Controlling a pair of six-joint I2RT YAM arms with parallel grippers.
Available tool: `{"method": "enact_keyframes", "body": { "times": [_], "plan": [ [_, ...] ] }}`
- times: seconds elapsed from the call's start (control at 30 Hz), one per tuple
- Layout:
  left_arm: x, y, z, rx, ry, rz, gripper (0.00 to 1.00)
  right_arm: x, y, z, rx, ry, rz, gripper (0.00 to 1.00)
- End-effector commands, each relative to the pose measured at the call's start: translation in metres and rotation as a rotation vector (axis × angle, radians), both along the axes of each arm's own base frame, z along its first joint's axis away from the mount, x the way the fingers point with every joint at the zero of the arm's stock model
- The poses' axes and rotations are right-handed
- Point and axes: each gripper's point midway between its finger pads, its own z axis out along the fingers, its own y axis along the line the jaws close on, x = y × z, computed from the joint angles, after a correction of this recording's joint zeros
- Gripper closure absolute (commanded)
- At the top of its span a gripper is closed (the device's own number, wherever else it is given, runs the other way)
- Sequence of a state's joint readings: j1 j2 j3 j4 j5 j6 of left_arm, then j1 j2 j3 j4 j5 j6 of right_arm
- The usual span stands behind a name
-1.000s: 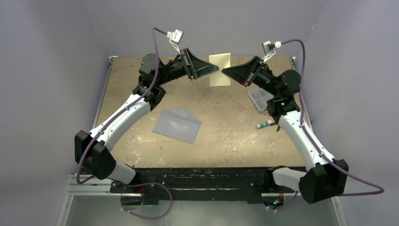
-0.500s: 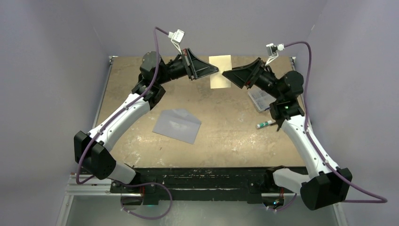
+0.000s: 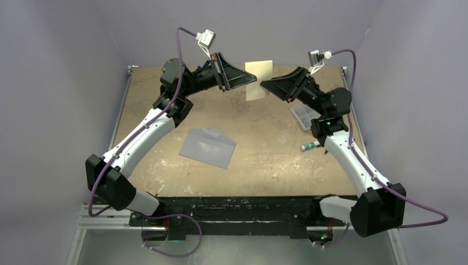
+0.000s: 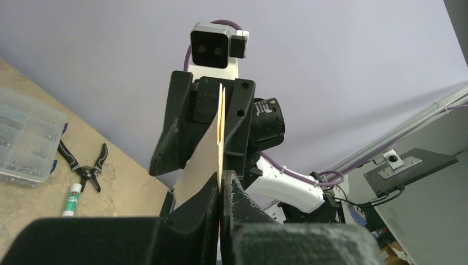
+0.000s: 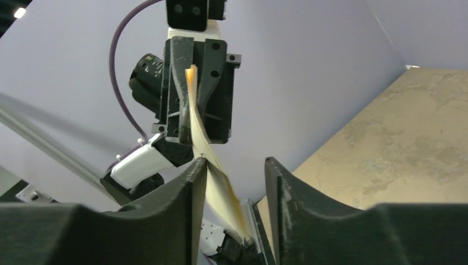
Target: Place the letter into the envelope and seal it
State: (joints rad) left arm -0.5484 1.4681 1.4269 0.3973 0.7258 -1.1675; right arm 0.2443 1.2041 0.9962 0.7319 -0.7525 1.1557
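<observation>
The letter (image 3: 259, 68) is up in the air over the far middle of the worktop (image 3: 265, 154), a cream sheet hanging on edge between the two arms. The left fingers (image 3: 243, 78) are clenched on its left edge (in the left wrist view they press flat on the paper with no gap). The right fingers (image 3: 274, 85) stand parted around the opposite edge. Seen from the right wrist, the sheet bows between them and leans against one finger, with the other clear of it. The envelope (image 3: 208, 146), grey-blue, lies flat on the worktop, well nearer and to the left, apart from both arms. At the right edge sits a clear compartment box (image 3: 305, 116), with a glue stick (image 3: 310, 146) just nearer. A pair of pliers (image 4: 83, 168) lies beside the stick.
</observation>
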Motion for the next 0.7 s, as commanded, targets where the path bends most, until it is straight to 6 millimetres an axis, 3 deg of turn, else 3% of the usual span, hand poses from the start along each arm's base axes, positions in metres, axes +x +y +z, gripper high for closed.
{"method": "enact_keyframes", "body": {
  "times": [0.0, 0.1, 0.3, 0.4, 0.47, 0.57, 0.6, 0.67],
  "plan": [
    [-0.005, 0.004, 0.015, -0.006, -0.054, 0.012, 1.00, -0.028, 0.001, 0.029, 0.045, -0.102, 0.085, 0.61],
    [-0.002, 0.004, 0.012, 0.018, -0.057, 0.033, 1.00, -0.030, 0.001, 0.030, 0.045, -0.105, 0.087, 0.75],
    [0.001, 0.004, 0.005, 0.040, -0.048, 0.049, 1.00, -0.035, 0.001, 0.031, 0.046, -0.124, 0.099, 0.69],
    [0.001, 0.004, 0.005, 0.040, -0.050, 0.052, 1.00, -0.034, 0.002, 0.030, 0.043, -0.109, 0.105, 0.81],
    [0.002, 0.005, 0.005, 0.039, -0.051, 0.056, 1.00, -0.034, 0.002, 0.029, 0.042, -0.104, 0.111, 0.97],
    [0.003, 0.005, 0.002, 0.054, -0.059, 0.067, 0.99, -0.028, 0.001, 0.027, 0.030, -0.088, 0.080, 1.00],
    [0.004, 0.006, -0.001, 0.073, -0.069, 0.081, 0.94, -0.024, 0.001, 0.025, 0.018, -0.076, 0.056, 1.00],
    [0.015, 0.011, -0.013, 0.144, -0.077, 0.162, 0.70, -0.008, 0.000, 0.013, -0.029, -0.015, -0.005, 1.00]
  ]
}}
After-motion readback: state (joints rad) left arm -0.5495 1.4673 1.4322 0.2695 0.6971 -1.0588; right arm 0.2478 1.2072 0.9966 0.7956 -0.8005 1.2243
